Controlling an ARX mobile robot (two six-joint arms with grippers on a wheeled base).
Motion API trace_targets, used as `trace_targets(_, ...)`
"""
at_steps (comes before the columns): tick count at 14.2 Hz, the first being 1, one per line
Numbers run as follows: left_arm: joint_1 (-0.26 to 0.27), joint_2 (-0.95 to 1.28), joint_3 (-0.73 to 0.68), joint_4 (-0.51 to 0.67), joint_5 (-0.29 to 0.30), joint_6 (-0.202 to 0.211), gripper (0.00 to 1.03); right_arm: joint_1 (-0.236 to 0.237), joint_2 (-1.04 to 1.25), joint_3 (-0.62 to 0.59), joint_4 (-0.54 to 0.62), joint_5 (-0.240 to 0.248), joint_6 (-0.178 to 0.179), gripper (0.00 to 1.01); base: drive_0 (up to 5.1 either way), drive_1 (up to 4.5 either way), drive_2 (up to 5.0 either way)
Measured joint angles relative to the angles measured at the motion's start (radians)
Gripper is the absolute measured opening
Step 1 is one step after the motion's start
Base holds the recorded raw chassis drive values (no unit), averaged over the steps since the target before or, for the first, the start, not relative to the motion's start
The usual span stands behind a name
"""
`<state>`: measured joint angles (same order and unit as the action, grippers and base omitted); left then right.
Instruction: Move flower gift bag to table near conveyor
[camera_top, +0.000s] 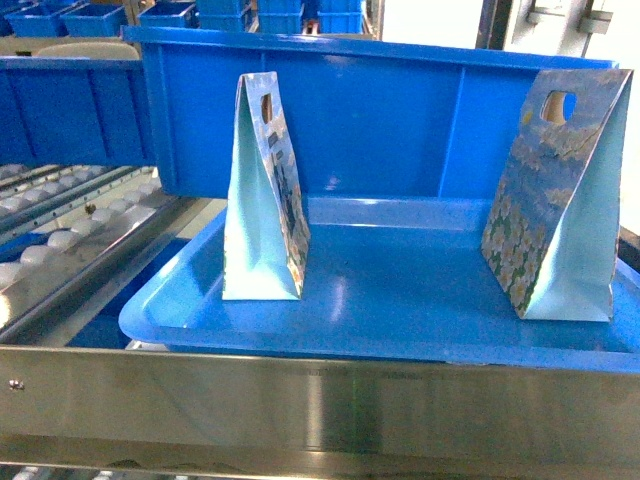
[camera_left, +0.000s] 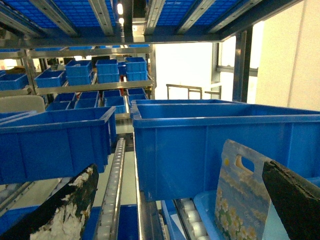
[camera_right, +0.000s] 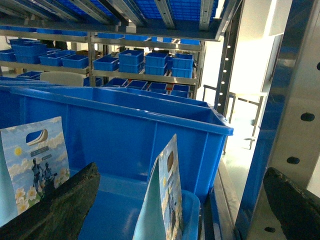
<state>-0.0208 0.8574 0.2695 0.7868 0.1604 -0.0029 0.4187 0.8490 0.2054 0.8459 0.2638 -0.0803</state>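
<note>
Left tool (camera_left: 175, 210) (right (camera_right: 180, 210) too) gapes wide, empty.

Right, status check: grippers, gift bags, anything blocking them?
Left gripper open, empty. Right gripper open, empty. Two flower gift bags upright on blue tray: left bag, right bag; neither touched. Blue bin close behind them.

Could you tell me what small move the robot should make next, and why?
Probably ease the open left gripper forward and right toward the nearer bag's handle cutout. Both bags stand upright and untouched on the blue tray, and neither gripper holds anything.
</note>
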Motion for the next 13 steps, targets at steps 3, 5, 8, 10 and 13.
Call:
trace_targets(3,0.003,-0.005,0.0,0.0,-0.003,0.0,0.98,0.001,0.018,0.007,-0.003,-0.002,0.0,0.98,0.0,0.0,0.0)
trace_targets(5,0.003,-0.005,0.0,0.0,-0.003,0.0,0.98,0.02,0.102,0.061,0.045,-0.006,-0.005,0.98,0.0,0.0,0.0)
trace_targets(8,0.003,-0.005,0.0,0.0,-0.004,0.0,0.98,0.025,0.282,0.177,0.084,-0.026,-0.01,0.98,0.0,0.0,0.0)
trace_targets(10,0.003,-0.005,0.0,0.0,-0.003,0.0,0.98,0.001,0.391,0.274,0.072,-0.034,-0.008,0.98,0.0,0.0,0.0)
trace_targets(13,0.003,-0.005,0.0,0.0,-0.003,0.0,0.98,-0.05,0.493,0.417,-0.026,-0.102,0.001,0.98,0.0,0.0,0.0)
